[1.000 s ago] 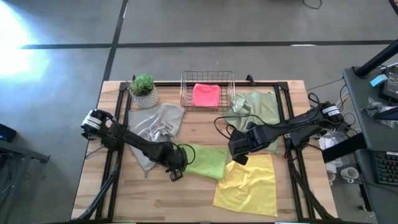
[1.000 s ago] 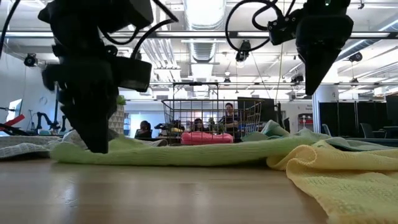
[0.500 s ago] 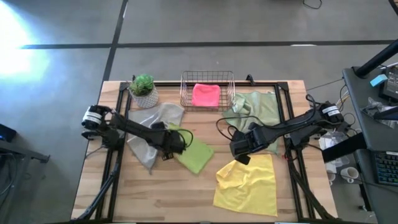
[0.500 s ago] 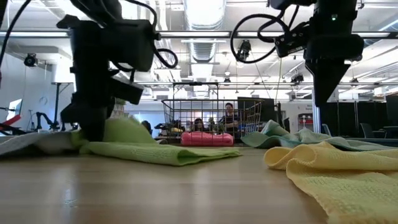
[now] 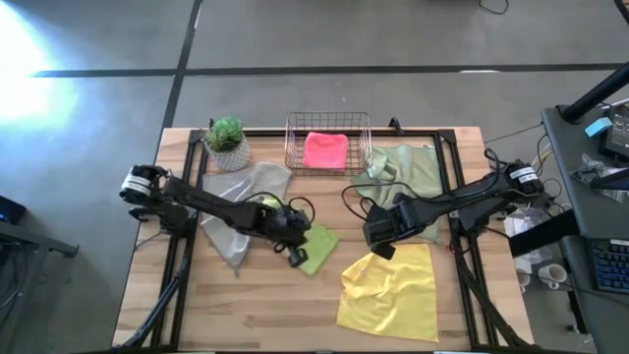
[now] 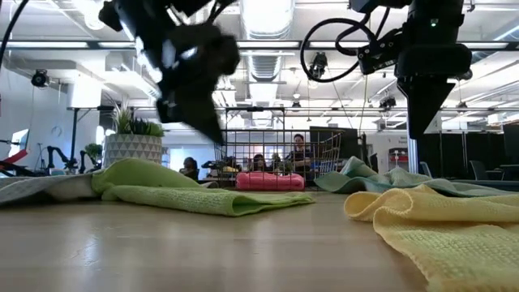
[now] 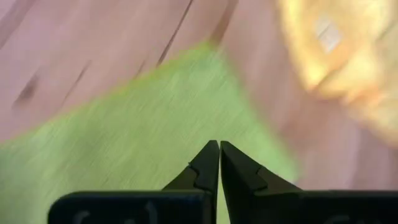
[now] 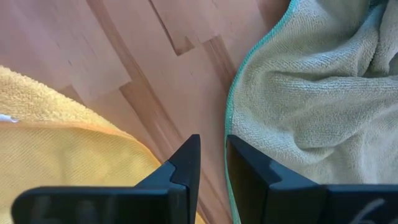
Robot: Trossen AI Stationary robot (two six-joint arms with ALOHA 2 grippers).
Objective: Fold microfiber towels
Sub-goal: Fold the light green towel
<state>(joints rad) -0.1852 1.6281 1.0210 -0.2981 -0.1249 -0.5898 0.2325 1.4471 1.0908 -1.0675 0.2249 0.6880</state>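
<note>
Yellow towel (image 5: pixel 389 289) lying lower right in the high view, lime towel (image 5: pixel 313 248) bunched at centre. Left gripper (image 5: pixel 295 257) hovering over it, fingers pressed together, holding nothing. Right gripper (image 5: pixel 379 250) hanging slightly parted, empty, between yellow and sage towel (image 8: pixel 317 93). Pink towel (image 5: pixel 325 149) sitting in basket (image 5: pixel 295 133); low view alone showing people behind.

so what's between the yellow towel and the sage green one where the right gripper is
Bare wood: the right wrist view shows a strip of table between the yellow towel and the sage green towel, with the right gripper over that gap.
</note>
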